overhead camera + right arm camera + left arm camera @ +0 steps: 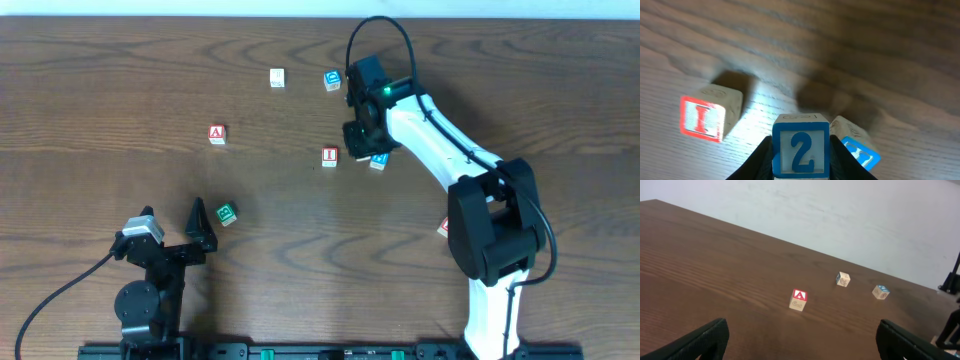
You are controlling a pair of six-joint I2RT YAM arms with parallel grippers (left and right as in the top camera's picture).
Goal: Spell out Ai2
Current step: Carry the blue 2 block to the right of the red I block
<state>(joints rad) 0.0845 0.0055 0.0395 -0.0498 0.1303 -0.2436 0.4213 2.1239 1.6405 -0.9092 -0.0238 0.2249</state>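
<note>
- A block (217, 134): pale wood cube, red-framed top face with red A. Sits flat and alone, well left of I block.
- I block (330, 156): pale wood cube, red I facing up. Sits flat near middle, just left of 2 block, not touching.
- 2 block (801, 150): blue-framed face with blue 2, digit upright in right wrist view. Pinched on both sides by right gripper (801, 162).

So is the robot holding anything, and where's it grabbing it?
The right gripper pinches the blue 2 block by its two sides. The left gripper holds nothing.
</note>
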